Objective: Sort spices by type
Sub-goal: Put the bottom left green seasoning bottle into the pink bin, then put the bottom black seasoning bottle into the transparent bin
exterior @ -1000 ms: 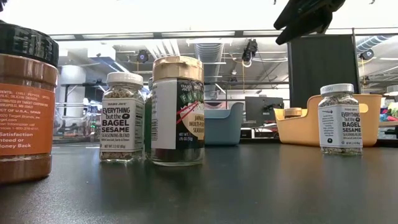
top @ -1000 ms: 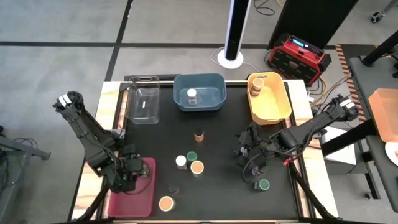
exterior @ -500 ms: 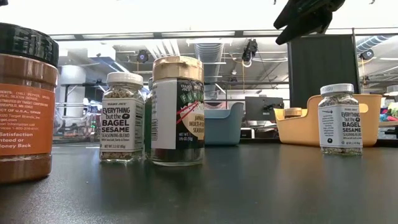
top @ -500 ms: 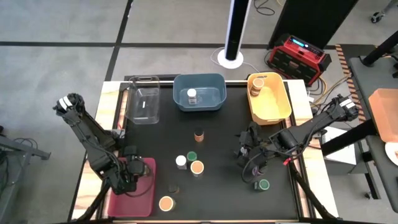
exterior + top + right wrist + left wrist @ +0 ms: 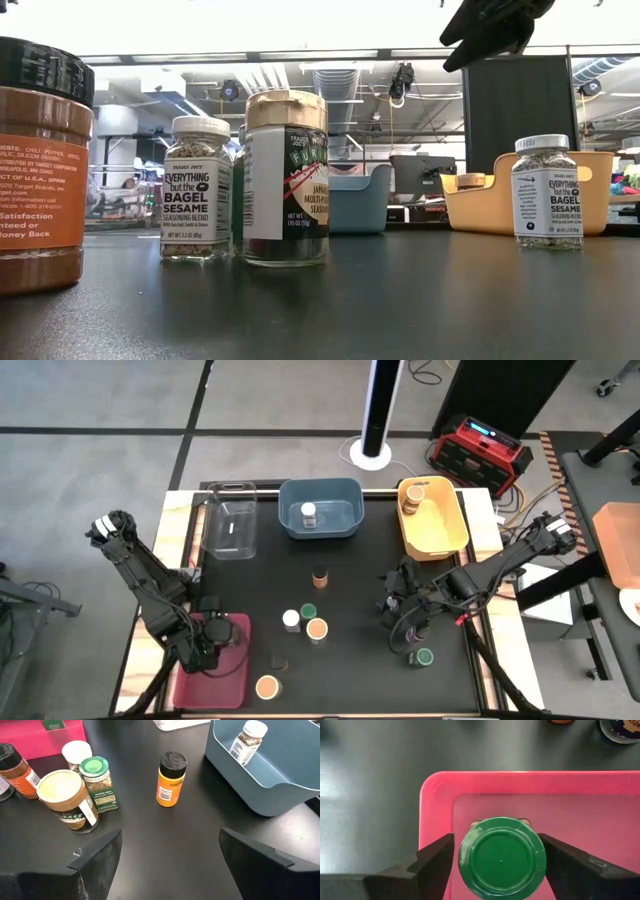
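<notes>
On the black bench (image 5: 350, 590), the left hand (image 5: 496, 860) hangs over the red bin (image 5: 580, 790), its fingers (image 5: 437, 862) spread with a gap on either side of a green-lidded spice jar (image 5: 501, 858) standing inside. The right hand (image 5: 167, 847), fingers apart and empty, hovers near the loose jars, including an orange jar with a black lid (image 5: 171, 779).

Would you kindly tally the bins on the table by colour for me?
Red bin: 1
Clear bin: 1
Blue bin: 1
Yellow bin: 1
Total: 4
</notes>
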You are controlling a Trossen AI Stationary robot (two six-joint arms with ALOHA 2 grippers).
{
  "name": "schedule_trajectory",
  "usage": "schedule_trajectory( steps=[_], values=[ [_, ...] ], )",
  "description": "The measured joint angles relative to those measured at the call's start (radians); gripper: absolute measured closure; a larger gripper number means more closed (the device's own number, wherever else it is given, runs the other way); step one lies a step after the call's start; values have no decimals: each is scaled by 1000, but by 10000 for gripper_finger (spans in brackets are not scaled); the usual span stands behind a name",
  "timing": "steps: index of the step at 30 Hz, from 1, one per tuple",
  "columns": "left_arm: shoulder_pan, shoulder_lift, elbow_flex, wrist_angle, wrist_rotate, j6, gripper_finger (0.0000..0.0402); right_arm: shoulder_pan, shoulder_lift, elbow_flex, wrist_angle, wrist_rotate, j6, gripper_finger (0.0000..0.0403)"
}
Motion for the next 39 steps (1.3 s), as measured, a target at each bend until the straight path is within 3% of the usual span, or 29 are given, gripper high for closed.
schedule_trajectory(
  steps=[10, 21, 26, 31, 33, 36, 39],
  values=[
    [0, -1, 41, -8, -2, -59, 120, 0, 0, 0, 3, 0, 0, 82],
    [0, -1, 198, -112, -13, -35, 120, 0, 0, 0, 5, 0, 7, 79],
    [1, -1, 262, -113, -170, 22, 120, 0, 0, 0, 5, 0, 7, 88],
    [1, 28, 325, -97, -480, 91, 120, 0, 0, 0, 6, 0, 7, 102],
    [7, 47, 345, -71, -559, 138, 120, 0, 0, 0, 6, 0, 7, 108],
    [34, 79, 350, 2, -573, 246, 120, 0, 0, 0, 6, -2, 7, 118],
    [97, 103, 328, 167, -463, 406, 125, 0, 0, 12, 3, -28, 2, 127]
  ],
)
